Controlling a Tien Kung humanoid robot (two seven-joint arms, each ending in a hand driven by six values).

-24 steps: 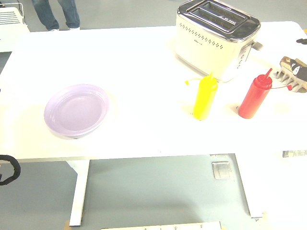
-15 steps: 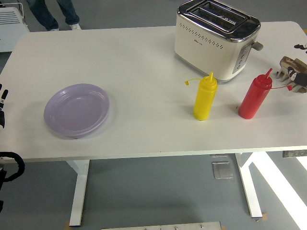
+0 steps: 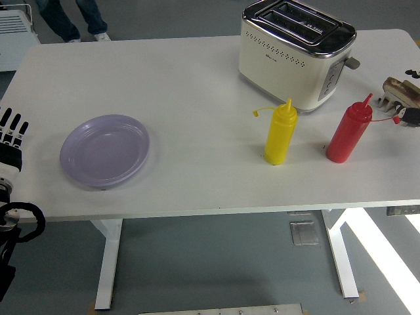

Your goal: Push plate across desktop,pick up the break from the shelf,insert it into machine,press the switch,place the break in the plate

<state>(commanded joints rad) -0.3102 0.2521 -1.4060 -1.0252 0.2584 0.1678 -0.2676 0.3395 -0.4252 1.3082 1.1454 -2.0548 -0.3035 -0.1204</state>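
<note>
Resting left of centre on the tabletop (image 3: 197, 85), the plate (image 3: 105, 151) looks light, stiff and slippery; push its left rim. Left hand (image 3: 11, 139) nears it, fingers (image 3: 13, 125) straight, holding nothing.

At the left edge of the frame the robot's left hand (image 3: 11, 138) shows black fingers (image 3: 14, 126) banded with white segments, above a white wrist section. Below it, a black cable (image 3: 26, 223) loops beside a dark arm. At upper left, a person (image 3: 72, 16) wears blue jeans and pale shoes.
</note>
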